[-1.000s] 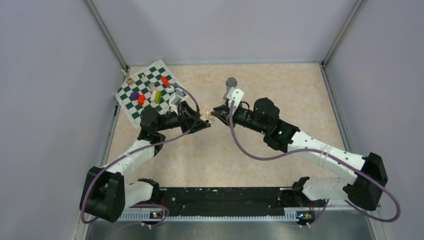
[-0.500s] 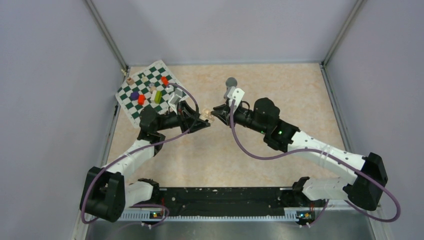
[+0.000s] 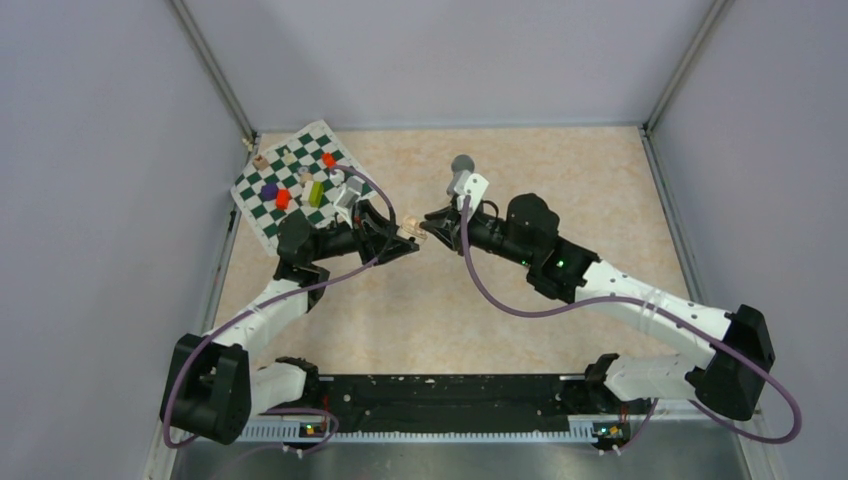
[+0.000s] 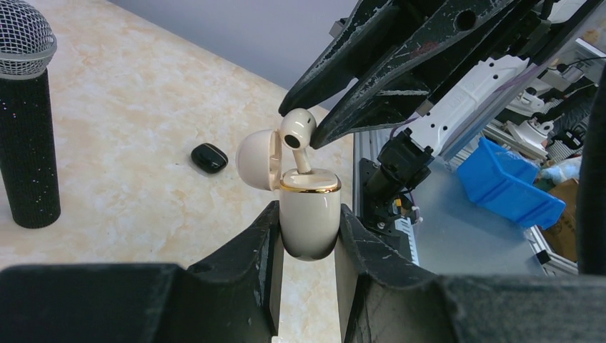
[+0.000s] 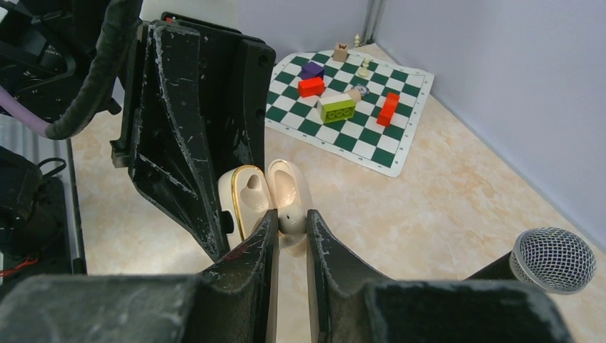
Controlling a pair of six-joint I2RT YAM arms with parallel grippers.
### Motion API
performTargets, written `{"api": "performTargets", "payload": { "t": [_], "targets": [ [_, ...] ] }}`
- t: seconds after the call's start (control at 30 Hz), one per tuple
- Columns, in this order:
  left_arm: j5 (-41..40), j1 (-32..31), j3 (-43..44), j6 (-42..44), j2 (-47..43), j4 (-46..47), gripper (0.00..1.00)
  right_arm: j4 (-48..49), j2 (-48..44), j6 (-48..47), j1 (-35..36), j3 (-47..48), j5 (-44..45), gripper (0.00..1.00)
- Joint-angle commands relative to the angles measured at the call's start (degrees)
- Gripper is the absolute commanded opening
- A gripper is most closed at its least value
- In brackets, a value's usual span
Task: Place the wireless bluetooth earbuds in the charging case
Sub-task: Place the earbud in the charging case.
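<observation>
Starting overhead, left end effector [image 3: 408, 240] and right end effector [image 3: 428, 220] are seen tip to tip. Left wrist: open charging case [image 4: 309, 225] clamped by the left, whitish earbud [image 4: 297, 128] at twelve o'clock. Right wrist: earbud pinched by the right, judged half-seated.

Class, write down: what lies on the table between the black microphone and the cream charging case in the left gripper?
One small glossy black pebble-shaped item, lying on otherwise bare tabletop; the left wrist view shows it.

Pale lilac walls [image 3: 90, 150] enclose a beige marbled tabletop [image 3: 560, 170].
</observation>
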Motion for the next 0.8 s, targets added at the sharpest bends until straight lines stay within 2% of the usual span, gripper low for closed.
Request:
{"api": "performTargets", "payload": {
  "t": [0.0,0.4,0.53,0.77],
  "targets": [
    [-0.4,0.2,0.1,1.2,-0.5,2.9,0.0,-0.2,-0.3,1.3,1.4,3.3,-0.6,0.0],
    [-0.7,0.4,0.1,-1.0,-0.9,5.6,0.0,0.7,1.4,0.7,2.7,2.3,0.4,0.0],
    [-2.0,1.0,-0.9,-2.8,-1.2,9.6,0.0,0.0,1.2,1.6,2.6,2.9,3.4,0.0],
    [-4.4,1.3,-1.8,-3.3,-1.0,10.8,0.0,-0.7,0.3,2.1,2.7,3.8,6.2,0.0]
  ]
}}
